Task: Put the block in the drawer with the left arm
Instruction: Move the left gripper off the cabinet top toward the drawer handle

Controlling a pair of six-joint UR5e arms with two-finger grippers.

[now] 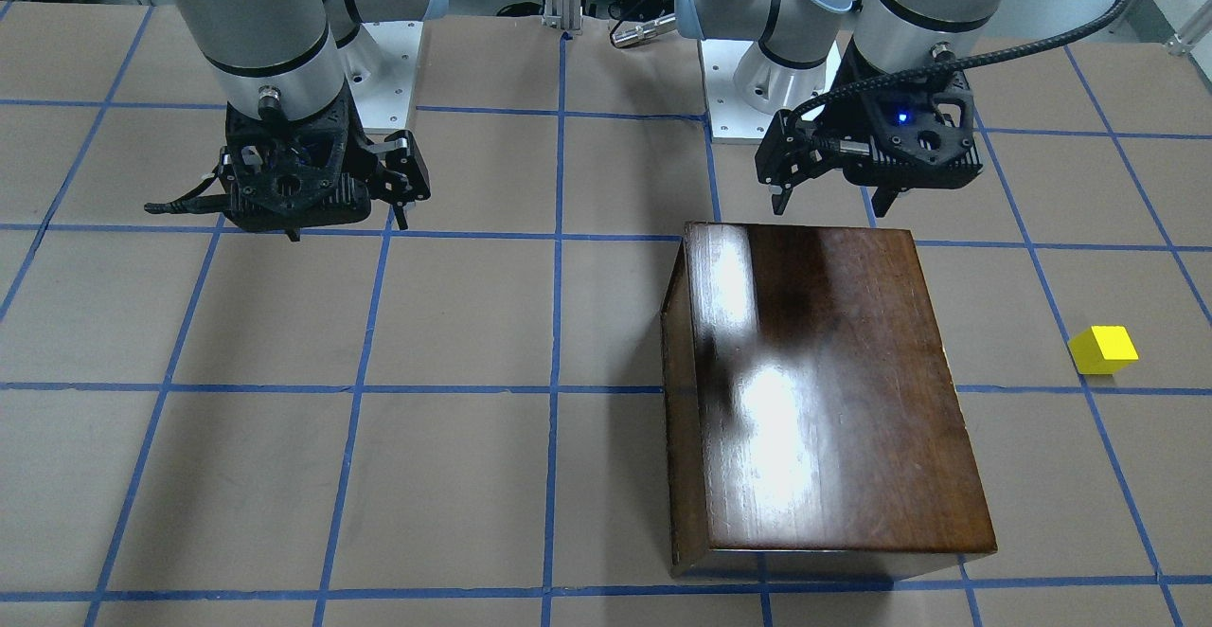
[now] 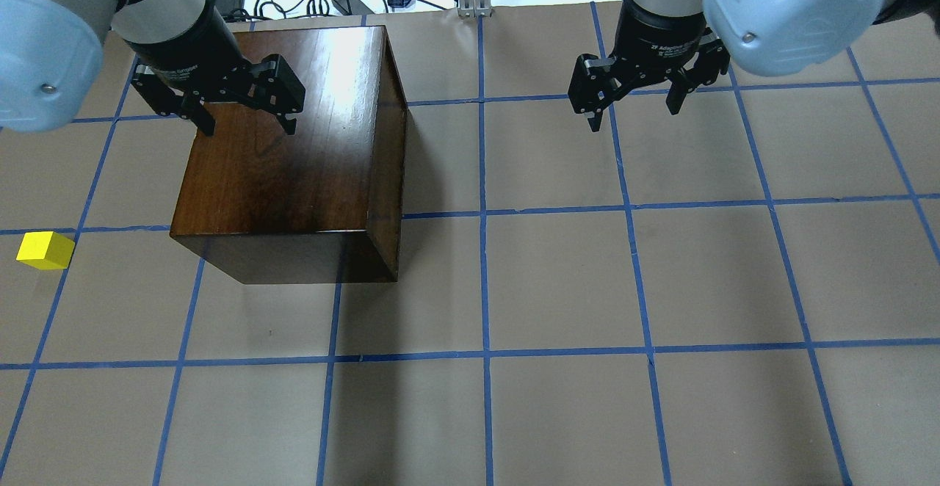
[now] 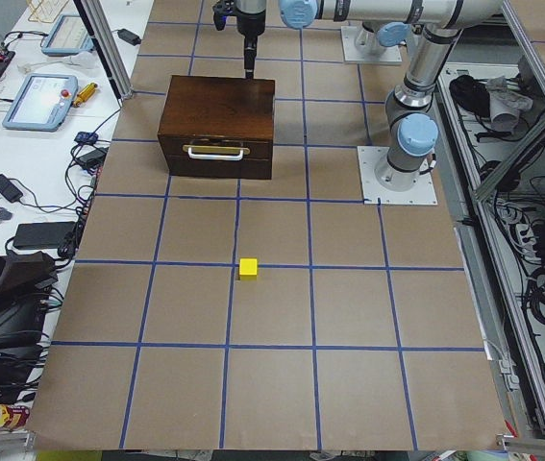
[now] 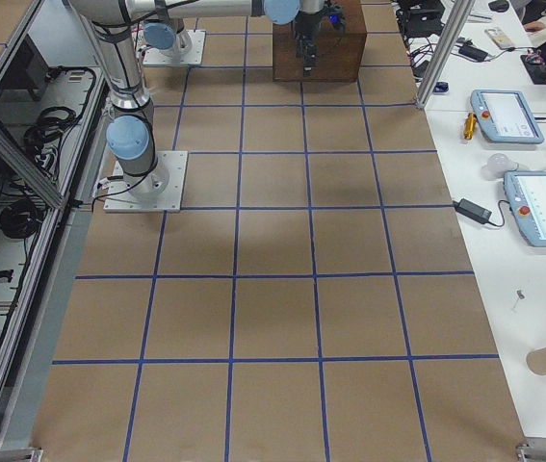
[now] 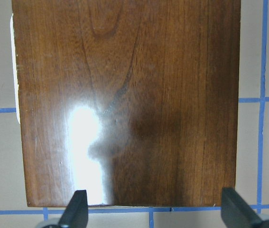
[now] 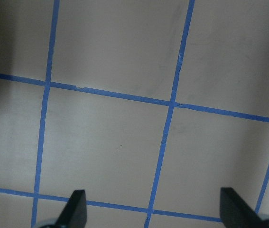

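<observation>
While the left gripper (image 2: 248,128) hovers open-jawed and empty over the wooden box (image 2: 301,156), the block (image 2: 45,249) sits well off to its left, past the closed drawer (image 3: 216,165) front.

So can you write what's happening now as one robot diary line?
left end effector: open, above box | right end effector: open, over table | block: loose on table | drawer: shut

The left arm (image 2: 165,9) reaches forward, and the left claw (image 2: 247,125) points straight down, up in the air. Its two fingers (image 2: 284,100) are spread wide and hold nothing. The right arm (image 2: 664,9) does the same: the right claw (image 2: 634,115) points down, fingers wide apart, holding nothing.
</observation>
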